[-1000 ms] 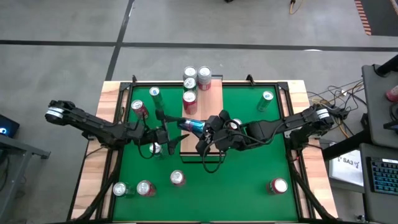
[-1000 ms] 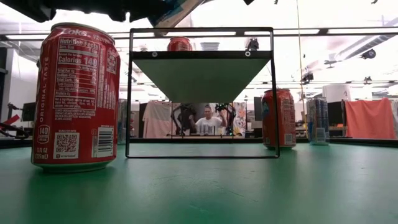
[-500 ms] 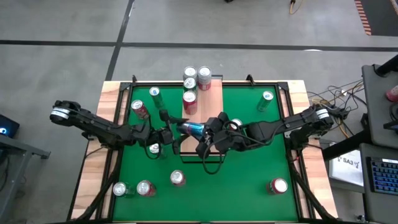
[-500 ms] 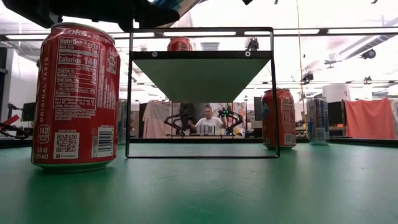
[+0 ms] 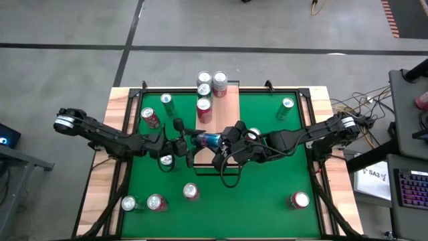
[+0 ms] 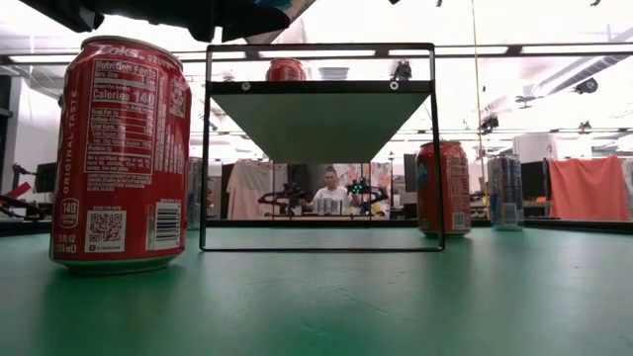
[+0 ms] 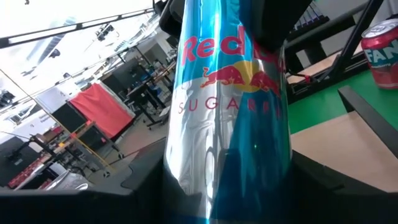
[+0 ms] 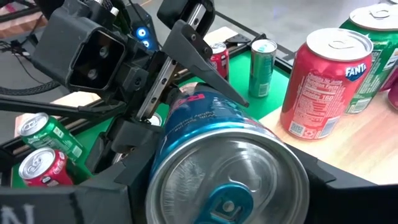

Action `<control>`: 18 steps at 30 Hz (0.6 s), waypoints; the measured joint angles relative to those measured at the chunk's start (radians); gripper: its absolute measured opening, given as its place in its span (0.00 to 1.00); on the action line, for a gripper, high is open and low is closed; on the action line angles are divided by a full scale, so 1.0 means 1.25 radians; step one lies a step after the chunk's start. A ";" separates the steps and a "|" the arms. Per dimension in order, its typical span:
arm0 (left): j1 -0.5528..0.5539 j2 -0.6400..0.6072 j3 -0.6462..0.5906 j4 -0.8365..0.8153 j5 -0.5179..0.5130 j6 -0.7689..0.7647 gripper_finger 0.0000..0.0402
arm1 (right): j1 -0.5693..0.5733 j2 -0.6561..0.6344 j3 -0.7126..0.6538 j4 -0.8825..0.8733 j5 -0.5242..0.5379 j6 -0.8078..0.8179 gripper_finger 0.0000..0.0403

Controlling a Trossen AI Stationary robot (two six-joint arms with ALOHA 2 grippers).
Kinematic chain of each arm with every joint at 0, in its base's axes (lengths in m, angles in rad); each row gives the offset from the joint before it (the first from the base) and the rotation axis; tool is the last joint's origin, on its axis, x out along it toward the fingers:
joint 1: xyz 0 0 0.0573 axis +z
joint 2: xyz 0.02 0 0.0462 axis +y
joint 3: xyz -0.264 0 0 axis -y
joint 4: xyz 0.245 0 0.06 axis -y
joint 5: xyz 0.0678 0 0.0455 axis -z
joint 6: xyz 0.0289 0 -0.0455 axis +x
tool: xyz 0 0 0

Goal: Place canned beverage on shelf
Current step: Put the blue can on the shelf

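Green table (image 5: 267, 174) with scattered cans; shelf (image 5: 227, 110) (four cans on it).

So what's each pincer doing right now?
Left pincer: closing around the blue can, grip not certain.
Right pincer: shut on the blue can.

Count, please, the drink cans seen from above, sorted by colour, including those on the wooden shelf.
Red aluminium cans: 6
Green aluminium cans: 5
Blue and silver slim can: 1
Can half hidden under the right arm, colour unclear: 1
Can half hidden at the back of the shelf, colour unclear: 1
Total: 14
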 joint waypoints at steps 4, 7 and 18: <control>0.000 0.000 0.000 -0.004 -0.001 -0.009 0.55 | 0.000 0.000 0.000 0.004 0.002 0.000 0.61; -0.004 0.000 0.001 -0.005 -0.004 -0.009 0.55 | 0.000 0.000 0.000 0.004 0.002 -0.001 0.61; -0.012 -0.002 0.003 -0.005 0.026 -0.061 0.55 | -0.001 -0.003 0.001 0.029 0.008 -0.017 0.78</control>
